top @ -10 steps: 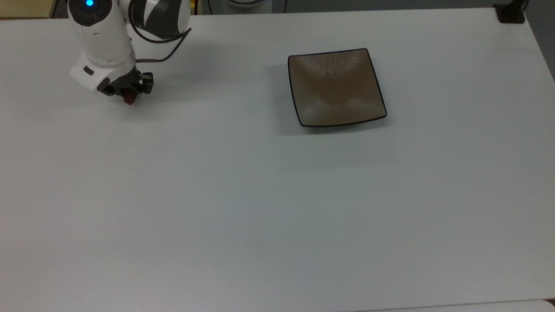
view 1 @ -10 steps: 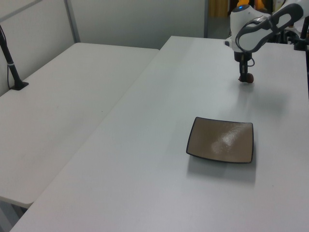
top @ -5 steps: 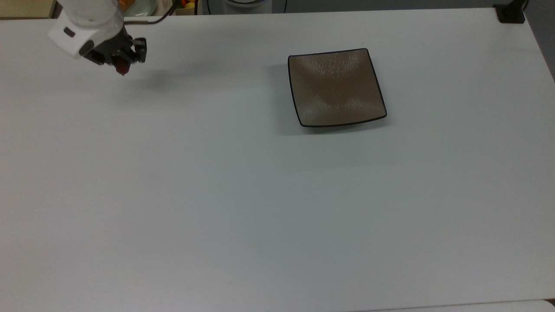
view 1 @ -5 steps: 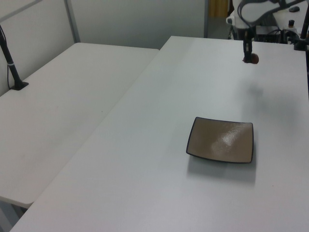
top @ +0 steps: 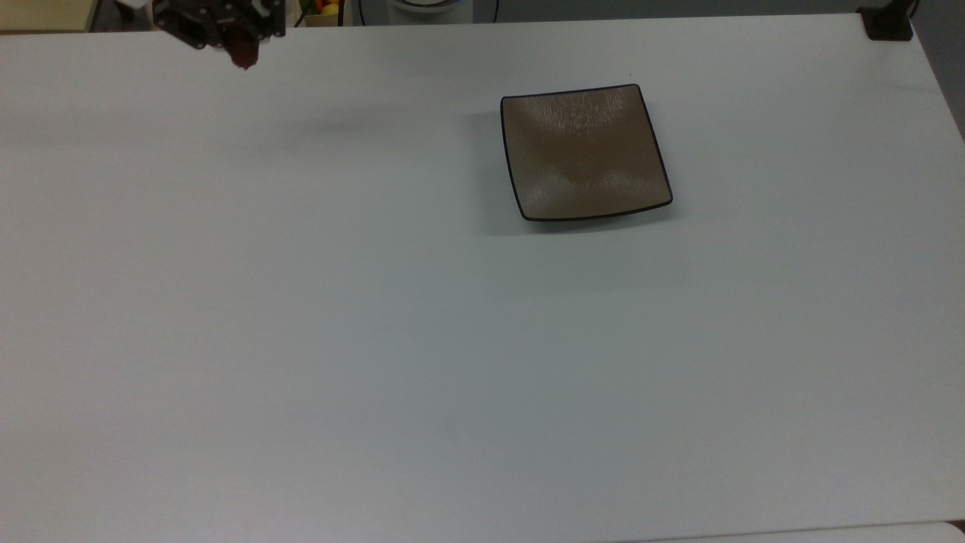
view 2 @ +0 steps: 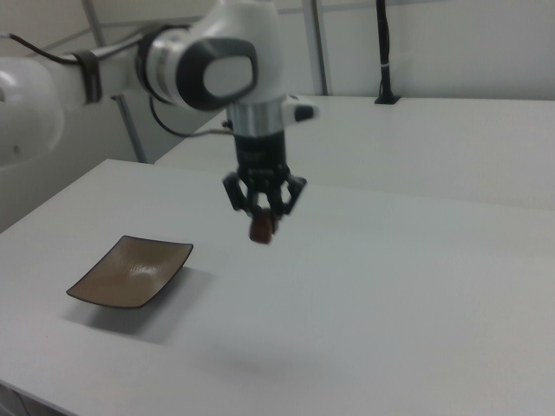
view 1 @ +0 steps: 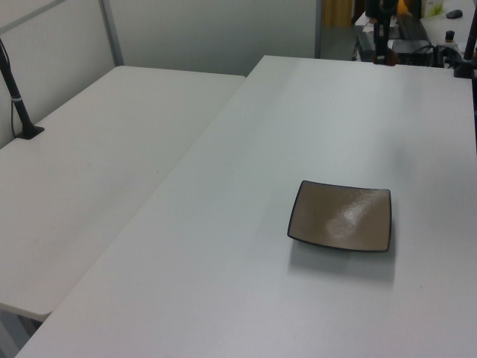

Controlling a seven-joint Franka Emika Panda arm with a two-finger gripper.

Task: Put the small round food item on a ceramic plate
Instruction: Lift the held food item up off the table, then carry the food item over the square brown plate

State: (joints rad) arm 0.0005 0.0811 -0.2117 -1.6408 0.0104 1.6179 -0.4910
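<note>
Since the last frame my pincer (view 2: 261, 227) has climbed high off the tabletop (top: 377, 339), clamped on the small round food item (view 2: 260, 230), well apart from the ceramic plate (view 2: 130, 273).

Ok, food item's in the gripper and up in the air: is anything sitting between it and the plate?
Nothing visible. The gripper holds the small round food item well above the white table, and the stretch of table across to the ceramic plate is bare. The plate is empty too.
</note>
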